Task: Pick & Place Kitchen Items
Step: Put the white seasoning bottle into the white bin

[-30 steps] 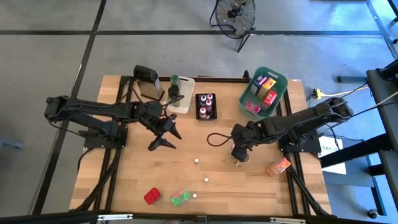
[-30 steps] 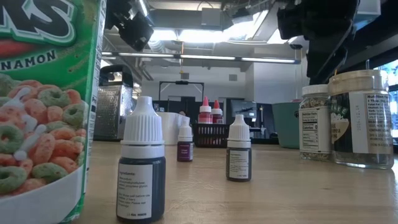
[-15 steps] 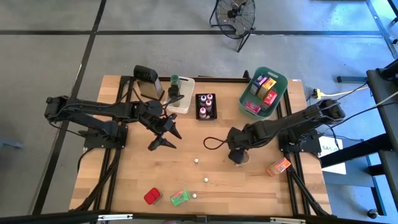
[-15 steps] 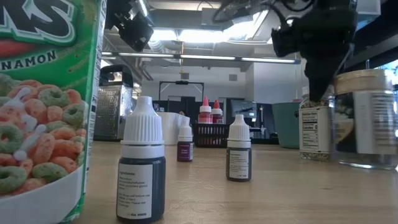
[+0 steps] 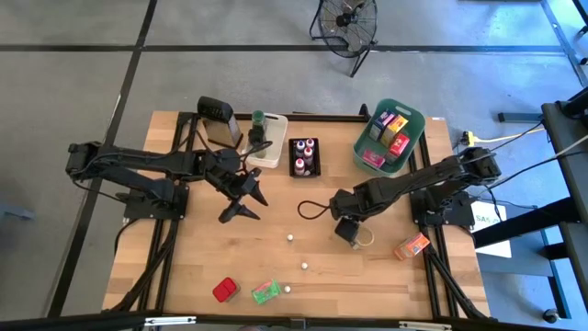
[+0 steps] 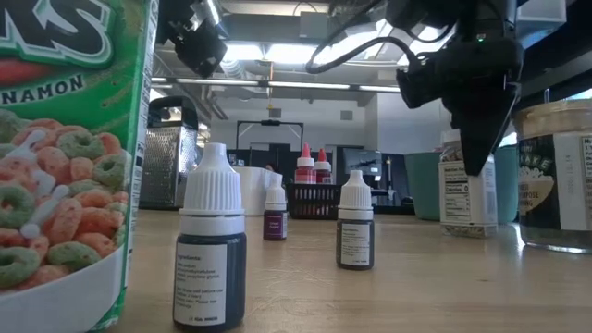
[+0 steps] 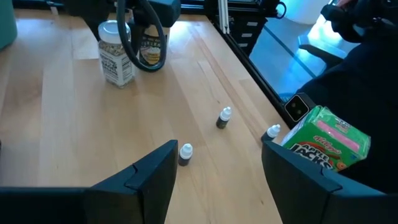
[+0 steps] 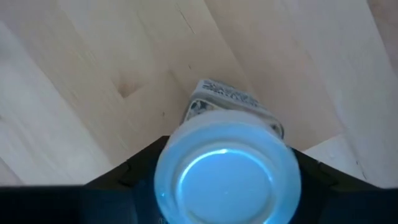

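Note:
My right gripper (image 5: 347, 230) points straight down at the table's middle right, over a white-lidded jar (image 8: 227, 168) that stands between its two fingers. In the low view a finger (image 6: 478, 153) hangs in front of that jar (image 6: 465, 199), which stands upright on the wood. A second, larger jar (image 6: 555, 171) stands just beside it toward the near right (image 5: 365, 237). My left gripper (image 5: 246, 198) hovers open at the middle left, with nothing between its fingers (image 7: 217, 162). My right gripper has the jar's round white lid (image 8: 171, 180) between its two fingers, one on each side. The fingers come from above, pointing down. The jar's labelled body (image 8: 225, 96) shows beyond the lid, and its base is on the table.
At the far edge stand a teal bin (image 5: 413, 138) holding packets, a black rack (image 5: 305, 156) of small bottles, a white bin (image 5: 269, 147) and a grater (image 5: 218, 119). Three tiny bottles (image 5: 290, 237) and red (image 5: 224, 291), green (image 5: 265, 292) and orange (image 5: 412, 246) packets lie nearer.
My right gripper has come down and now stands lower over the jars. The larger jar beside it has shifted slightly toward the right edge and shows clear of the gripper from above.

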Available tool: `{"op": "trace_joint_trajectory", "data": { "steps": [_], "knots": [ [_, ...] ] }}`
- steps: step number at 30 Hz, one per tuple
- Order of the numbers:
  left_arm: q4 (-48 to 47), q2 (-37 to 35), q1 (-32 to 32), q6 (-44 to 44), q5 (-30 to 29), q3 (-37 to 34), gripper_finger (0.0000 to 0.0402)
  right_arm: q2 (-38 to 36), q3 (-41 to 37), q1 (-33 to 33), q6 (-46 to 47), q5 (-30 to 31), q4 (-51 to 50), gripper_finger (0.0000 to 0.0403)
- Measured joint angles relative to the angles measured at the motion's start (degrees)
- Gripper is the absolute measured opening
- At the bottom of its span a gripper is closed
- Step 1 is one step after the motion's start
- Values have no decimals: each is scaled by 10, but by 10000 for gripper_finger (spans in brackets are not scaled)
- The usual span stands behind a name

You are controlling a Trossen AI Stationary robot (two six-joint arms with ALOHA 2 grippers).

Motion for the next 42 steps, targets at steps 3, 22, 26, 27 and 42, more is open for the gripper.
{"op": "trace_joint_trajectory", "data": {
  "steps": [3, 22, 26, 27, 42],
  "knots": [
    [-4, 0, 0, 0, 0, 0, 228, 0, 0, -1, -1, 0, 0, 210],
    [-26, 0, -1, 47, -19, 0, 227, 1, 159, -1, -166, 52, 3, 206],
    [35, 0, -1, 74, -56, 0, 227, 1, 176, -2, -203, 67, 26, 206],
    [57, 4, -1, 80, -62, 0, 226, 1, 178, -3, -213, 69, 32, 206],
    [288, 166, -1, 54, -72, 0, 228, 1, 180, -24, -287, 78, 99, 204]
  ]
}}
